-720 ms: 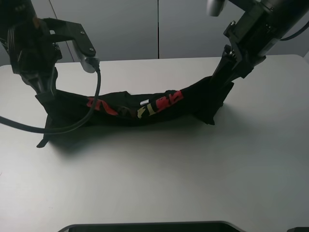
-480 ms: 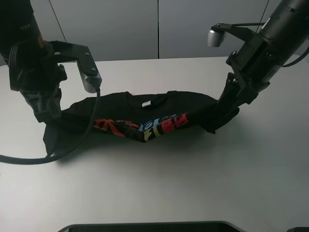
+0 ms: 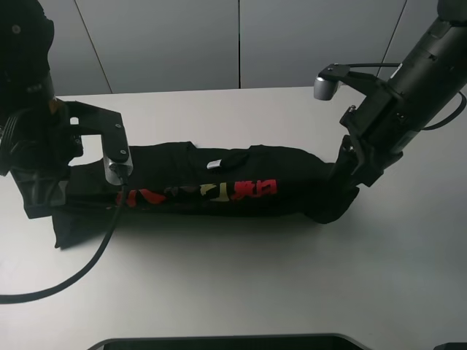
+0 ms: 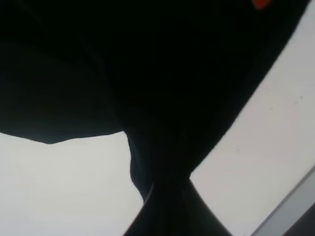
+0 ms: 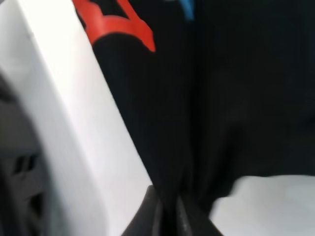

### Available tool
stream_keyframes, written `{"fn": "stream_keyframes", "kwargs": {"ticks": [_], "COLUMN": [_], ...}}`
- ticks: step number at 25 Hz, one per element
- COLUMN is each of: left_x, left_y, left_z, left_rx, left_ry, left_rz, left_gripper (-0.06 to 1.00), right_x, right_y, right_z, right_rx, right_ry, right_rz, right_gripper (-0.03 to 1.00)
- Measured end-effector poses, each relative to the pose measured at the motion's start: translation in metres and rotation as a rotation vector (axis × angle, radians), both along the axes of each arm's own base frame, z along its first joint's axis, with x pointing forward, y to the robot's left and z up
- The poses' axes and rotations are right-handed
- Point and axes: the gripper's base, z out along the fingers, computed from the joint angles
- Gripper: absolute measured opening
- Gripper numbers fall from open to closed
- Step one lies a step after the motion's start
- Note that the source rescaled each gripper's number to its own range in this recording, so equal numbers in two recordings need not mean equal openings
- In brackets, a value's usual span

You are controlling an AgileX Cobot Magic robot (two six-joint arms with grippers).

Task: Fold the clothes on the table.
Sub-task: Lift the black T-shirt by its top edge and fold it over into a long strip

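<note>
with my left gripper (image 3: 51,191) and right gripper (image 3: 349,173) each pinched tight on an end of the black cotton t-shirt with red lettering (image 3: 219,186), stretched across the middle of the plain white table (image 3: 248,284), i should lower both ends level, keeping it taut.

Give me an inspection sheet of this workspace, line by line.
Surface: plain white flat-topped table, bare around the shirt.
Job's things: black short-sleeved T-shirt with red and yellow characters, stretched between both arms, folded lengthwise.
Clutter: nothing seen.
Grippers: left gripper shut on the shirt's fabric; right gripper shut on the shirt's other end.
Cables: black cable loops over the table from the left arm.
Surroundings: grey wall panels behind.
</note>
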Motion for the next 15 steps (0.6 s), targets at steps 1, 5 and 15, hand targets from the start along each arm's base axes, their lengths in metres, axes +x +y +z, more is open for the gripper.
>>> {"fn": "stream_keyframes", "kwargs": {"ticks": [1,5,15], "left_x": [0.003,0.018,0.053], "left_y": [-0.001,-0.006,-0.023], "left_z": [0.000,0.000,-0.010], "left_rx": [-0.006,-0.065,-0.162], "left_ry": [-0.036,-0.184,-0.484], "left_rz": [-0.009,-0.064,-0.163], "left_gripper": [0.00,0.00,0.00], "right_x": [0.003,0.020,0.046], "right_y": [0.000,0.001,-0.001], "right_z": [0.000,0.000,0.006], "right_rx": [0.002,0.007,0.018], "right_ry": [-0.034,-0.202,-0.491], "right_rz": [-0.016,-0.088,-0.178], "right_gripper": [0.01,0.01,0.01]}}
